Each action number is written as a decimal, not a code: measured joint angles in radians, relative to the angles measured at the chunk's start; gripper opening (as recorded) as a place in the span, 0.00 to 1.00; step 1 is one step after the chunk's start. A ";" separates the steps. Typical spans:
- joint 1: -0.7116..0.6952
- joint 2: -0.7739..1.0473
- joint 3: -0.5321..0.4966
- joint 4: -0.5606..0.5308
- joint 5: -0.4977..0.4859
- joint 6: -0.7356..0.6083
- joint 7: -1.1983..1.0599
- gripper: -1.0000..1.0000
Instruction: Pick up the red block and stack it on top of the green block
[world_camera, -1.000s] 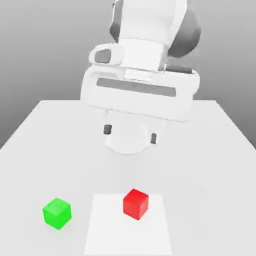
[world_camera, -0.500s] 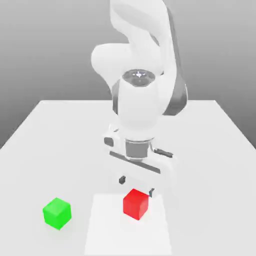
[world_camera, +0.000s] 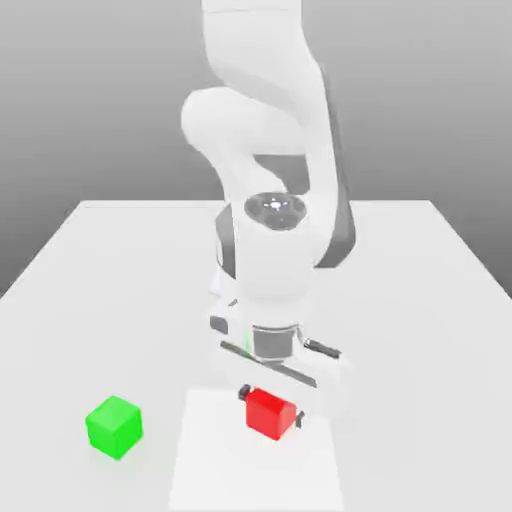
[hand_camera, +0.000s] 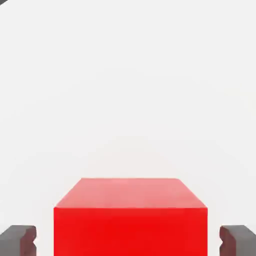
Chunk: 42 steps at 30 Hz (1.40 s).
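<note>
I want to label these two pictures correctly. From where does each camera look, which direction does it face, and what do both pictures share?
Exterior view: sits off the arm, across the white table, facing the robot from the front and slightly above; shows the arm and the hand down around the red block, the green block toward the exterior view's left.
Hand view: sits on the hand, looking along its fingers; the red block lies between the two dark fingertips, small gaps visible at both sides.
Shared: the red block, the fingertips, the table.

Open table (world_camera: 120, 270) separates the red block (world_camera: 268, 413) from the green block (world_camera: 114, 427).
</note>
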 joint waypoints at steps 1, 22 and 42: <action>0.000 0.000 0.000 0.000 0.000 0.001 0.000 0.00; -0.064 -0.260 0.118 -0.036 0.239 -0.217 -0.164 0.00; -0.405 -0.181 -0.059 0.148 0.213 -0.325 0.275 0.00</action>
